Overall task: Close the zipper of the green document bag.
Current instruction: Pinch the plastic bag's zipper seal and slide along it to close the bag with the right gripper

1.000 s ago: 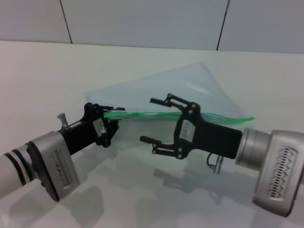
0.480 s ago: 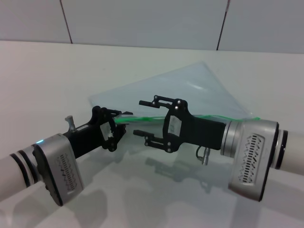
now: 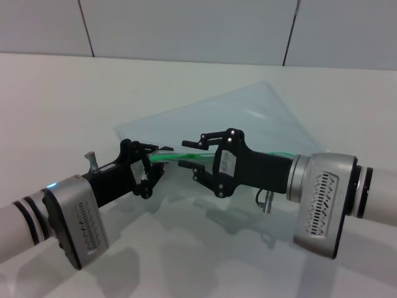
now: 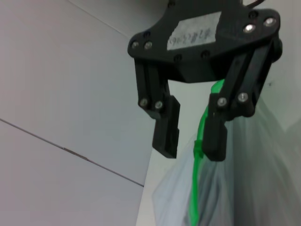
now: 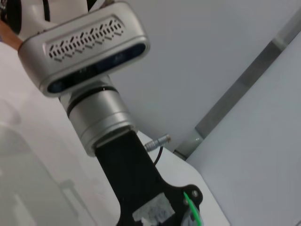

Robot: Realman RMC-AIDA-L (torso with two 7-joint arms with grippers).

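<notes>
The green document bag (image 3: 248,118) is a translucent pale pouch lying on the white table, with its near edge lifted. Along that edge runs the bright green zipper (image 3: 170,156). My left gripper (image 3: 151,162) is shut on the zipper's left end. Just to its right, my right gripper (image 3: 191,155) is open, one finger above the strip and one below. The left wrist view faces the right gripper (image 4: 190,153), where the zipper (image 4: 194,188) runs along the inner side of one finger (image 4: 214,136). I cannot make out the slider.
The white table (image 3: 74,99) stretches left and in front of the bag, and a tiled wall (image 3: 186,25) rises behind it. The right wrist view looks at the left arm's silver wrist (image 5: 89,52), with a bit of green zipper (image 5: 192,212) at that gripper.
My right gripper has slid left along the zipper toward the left gripper, and its fingers have narrowed around the strip. The left gripper has shifted slightly right with the zipper end.
</notes>
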